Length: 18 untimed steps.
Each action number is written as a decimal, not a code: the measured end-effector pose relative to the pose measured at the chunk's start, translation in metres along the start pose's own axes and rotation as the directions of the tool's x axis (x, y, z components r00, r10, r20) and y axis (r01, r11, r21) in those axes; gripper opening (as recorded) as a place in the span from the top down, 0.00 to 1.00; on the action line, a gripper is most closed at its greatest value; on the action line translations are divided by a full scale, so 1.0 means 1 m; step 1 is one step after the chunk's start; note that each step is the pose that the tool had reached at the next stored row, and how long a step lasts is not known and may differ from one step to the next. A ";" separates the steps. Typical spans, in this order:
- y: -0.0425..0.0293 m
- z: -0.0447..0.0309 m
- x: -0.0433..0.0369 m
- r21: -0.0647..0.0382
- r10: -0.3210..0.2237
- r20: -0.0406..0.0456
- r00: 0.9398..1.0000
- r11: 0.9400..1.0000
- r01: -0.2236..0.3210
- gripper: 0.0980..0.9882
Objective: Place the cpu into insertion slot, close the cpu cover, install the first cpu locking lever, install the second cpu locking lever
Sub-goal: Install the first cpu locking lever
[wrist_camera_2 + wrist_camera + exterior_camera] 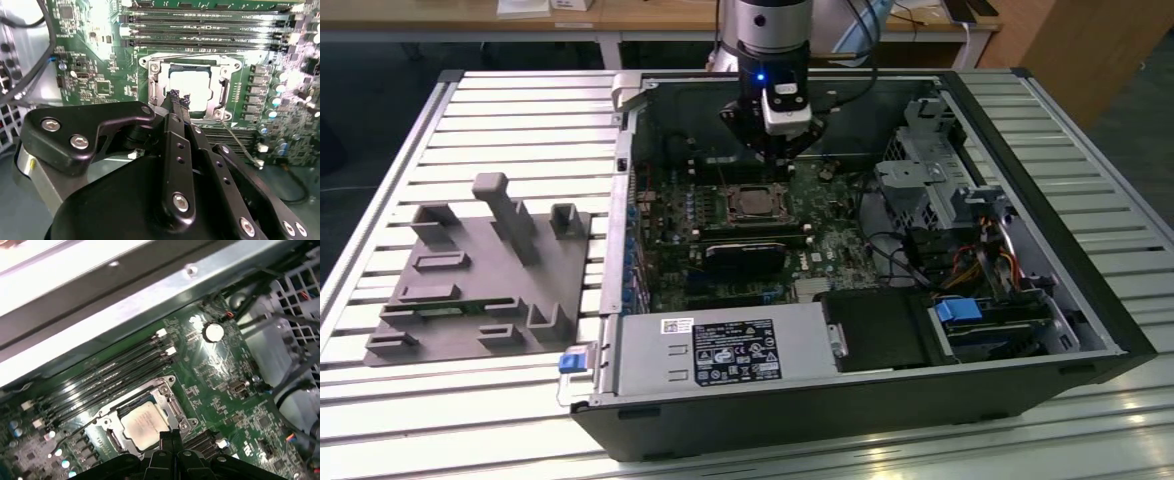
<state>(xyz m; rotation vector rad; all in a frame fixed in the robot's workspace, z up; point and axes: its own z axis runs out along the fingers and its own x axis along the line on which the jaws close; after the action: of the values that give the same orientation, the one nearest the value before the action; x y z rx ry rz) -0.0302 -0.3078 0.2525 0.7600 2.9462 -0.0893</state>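
Black computer case (pixel 854 415) lies open, green board (pixel 95 75) surrounding insertion slot (pixel 154 89). Just above slot's edge: gripper (pixel 178 96), fingers pinched together, carrying nothing. On slot, cpu cover (pixel 222 85) lies flat, framing seated cpu (pixel 197 87). Thin wire lever (pixel 240 145) juts free from slot's corner. Likely lever step: push wire down with closed tips, steadily, clear of cpu.
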 end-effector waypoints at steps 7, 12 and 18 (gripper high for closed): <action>0.0000 0.0012 0.0001 0.013 -0.073 -0.039 0.997 0.997 0.074 0.99; 0.0001 0.0018 0.0002 0.008 -0.152 -0.043 0.987 0.988 0.153 0.99; 0.0001 0.0024 0.0002 -0.003 -0.258 -0.037 0.965 0.966 0.258 0.99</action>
<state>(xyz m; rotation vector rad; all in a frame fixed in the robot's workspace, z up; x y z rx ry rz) -0.0302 -0.3077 0.2501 0.3769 3.0643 -0.0984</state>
